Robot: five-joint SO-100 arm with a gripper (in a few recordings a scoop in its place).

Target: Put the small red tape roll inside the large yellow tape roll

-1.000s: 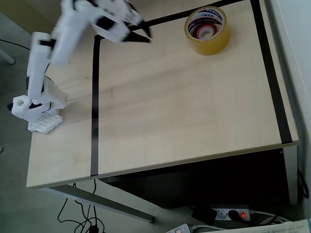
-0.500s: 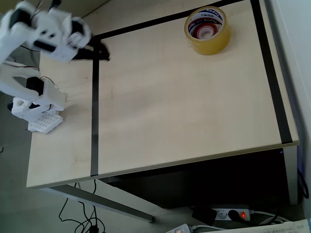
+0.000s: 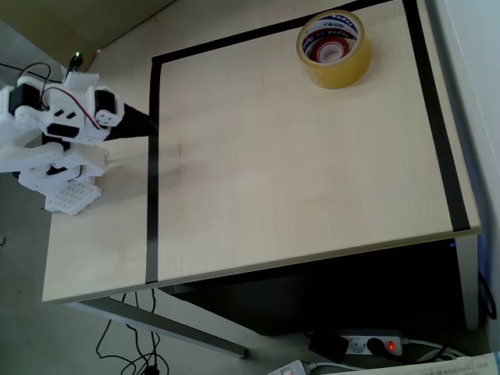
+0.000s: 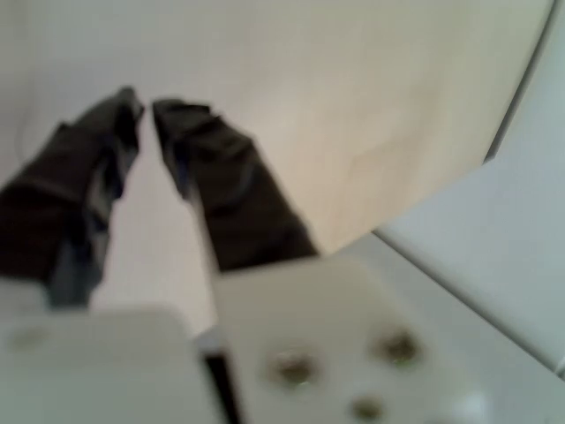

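The large yellow tape roll (image 3: 333,66) stands at the far right of the table in the overhead view. The small red tape roll (image 3: 319,51) lies inside its white core, with red showing around a white centre. My gripper (image 3: 147,125) is far off at the table's left side, folded low over the arm's base, its black tips on the black tape line. In the wrist view my gripper (image 4: 146,104) has its dark fingers (image 4: 221,190) almost touching at the tips, with nothing between them, over bare pale wood.
Black tape lines (image 3: 152,195) frame a rectangle on the wooden table (image 3: 297,180). The arm's white base (image 3: 62,183) is at the left edge. The table's front edge drops to a floor with cables and a power strip (image 3: 367,344).
The arm has swung away from the top middle of the table to the left and folded down over its base. Both tape rolls have stayed put.
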